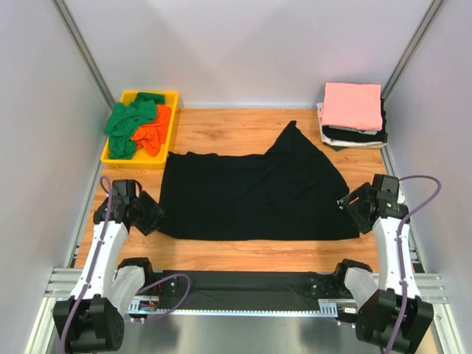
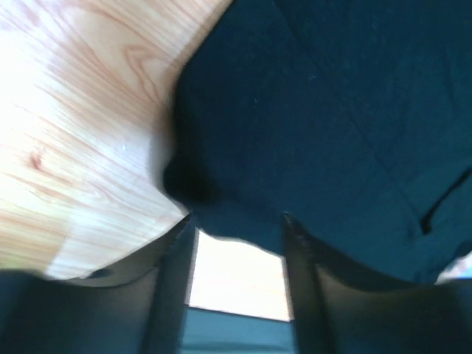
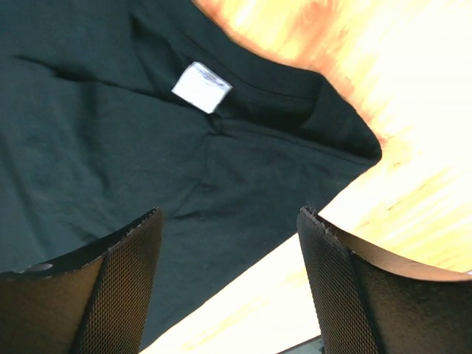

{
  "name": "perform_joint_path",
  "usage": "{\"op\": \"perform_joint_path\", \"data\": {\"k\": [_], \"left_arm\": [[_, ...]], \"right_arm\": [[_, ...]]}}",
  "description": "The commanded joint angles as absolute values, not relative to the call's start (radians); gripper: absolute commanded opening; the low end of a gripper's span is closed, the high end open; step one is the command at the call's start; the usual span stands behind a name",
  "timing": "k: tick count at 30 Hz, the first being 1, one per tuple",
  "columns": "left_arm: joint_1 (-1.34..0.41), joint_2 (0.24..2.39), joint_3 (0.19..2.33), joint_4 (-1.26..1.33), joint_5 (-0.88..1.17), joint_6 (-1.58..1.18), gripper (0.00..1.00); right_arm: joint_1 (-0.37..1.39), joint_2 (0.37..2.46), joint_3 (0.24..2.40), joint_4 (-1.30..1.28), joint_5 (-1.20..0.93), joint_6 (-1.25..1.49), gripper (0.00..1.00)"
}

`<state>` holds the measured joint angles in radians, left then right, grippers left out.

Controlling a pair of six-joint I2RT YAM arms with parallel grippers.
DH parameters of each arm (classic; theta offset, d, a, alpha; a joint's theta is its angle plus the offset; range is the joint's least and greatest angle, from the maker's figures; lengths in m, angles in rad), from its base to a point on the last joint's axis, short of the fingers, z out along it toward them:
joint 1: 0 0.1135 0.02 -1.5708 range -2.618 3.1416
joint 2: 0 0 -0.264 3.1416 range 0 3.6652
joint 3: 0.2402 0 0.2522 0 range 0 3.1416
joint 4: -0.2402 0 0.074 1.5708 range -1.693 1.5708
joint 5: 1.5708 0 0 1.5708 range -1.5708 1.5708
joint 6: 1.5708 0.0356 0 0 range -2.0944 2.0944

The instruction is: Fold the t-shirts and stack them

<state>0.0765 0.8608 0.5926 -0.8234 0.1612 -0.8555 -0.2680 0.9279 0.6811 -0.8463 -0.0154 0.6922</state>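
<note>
A large black t-shirt lies spread flat on the wooden table, with one corner folded up toward the back. My left gripper is open at the shirt's left edge. In the left wrist view the black cloth reaches the tips of the open left gripper. My right gripper is open at the shirt's right edge. In the right wrist view the open right gripper hovers over the collar area, near a white label. Neither gripper holds anything.
A yellow tray at the back left holds crumpled green and orange shirts. A stack of folded shirts with a pink one on top stands at the back right. White walls enclose the table.
</note>
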Motion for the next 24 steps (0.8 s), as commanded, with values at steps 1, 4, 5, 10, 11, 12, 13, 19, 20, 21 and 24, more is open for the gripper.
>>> {"op": "perform_joint_path", "data": {"k": [1, 4, 5, 10, 11, 12, 13, 19, 20, 21, 24], "left_arm": [[0.084, 0.815, 0.696, -0.885, 0.203, -0.842, 0.65], [0.084, 0.816, 0.812, -0.893, 0.202, -0.770, 0.71], [0.084, 0.837, 0.843, -0.894, 0.218, -0.712, 0.71], [0.083, 0.923, 1.032, -0.962, 0.158, -0.516, 0.65], [0.081, 0.934, 1.051, -0.972, 0.122, -0.453, 0.65], [0.083, 0.952, 1.066, -0.985, 0.104, -0.428, 0.65], [0.083, 0.957, 1.084, -0.998, 0.086, -0.405, 0.63], [0.075, 0.973, 1.036, -0.971, 0.132, -0.368, 0.57], [0.074, 0.966, 1.019, -0.960, 0.129, -0.370, 0.57], [0.075, 0.959, 1.005, -0.953, 0.121, -0.374, 0.57], [0.075, 0.933, 0.927, -0.908, 0.094, -0.380, 0.56]], "right_arm": [[-0.264, 0.844, 0.773, -0.848, -0.027, 0.716, 0.75], [-0.174, 0.851, 0.846, -0.773, -0.058, 0.693, 0.75], [-0.135, 0.877, 0.915, -0.758, -0.049, 0.669, 0.75], [0.089, 1.280, 1.239, -0.749, 0.045, 0.595, 0.75], [0.100, 1.345, 1.300, -0.744, 0.040, 0.585, 0.74], [0.109, 1.470, 1.404, -0.741, 0.043, 0.563, 0.73], [0.124, 1.535, 1.470, -0.732, 0.044, 0.554, 0.72], [0.152, 2.052, 2.071, -0.807, 0.050, 0.476, 0.68], [0.155, 2.112, 2.162, -0.814, 0.052, 0.463, 0.68], [0.156, 2.225, 2.233, -0.821, 0.081, 0.453, 0.69], [0.160, 2.428, 2.495, -0.830, 0.125, 0.428, 0.70]]}}
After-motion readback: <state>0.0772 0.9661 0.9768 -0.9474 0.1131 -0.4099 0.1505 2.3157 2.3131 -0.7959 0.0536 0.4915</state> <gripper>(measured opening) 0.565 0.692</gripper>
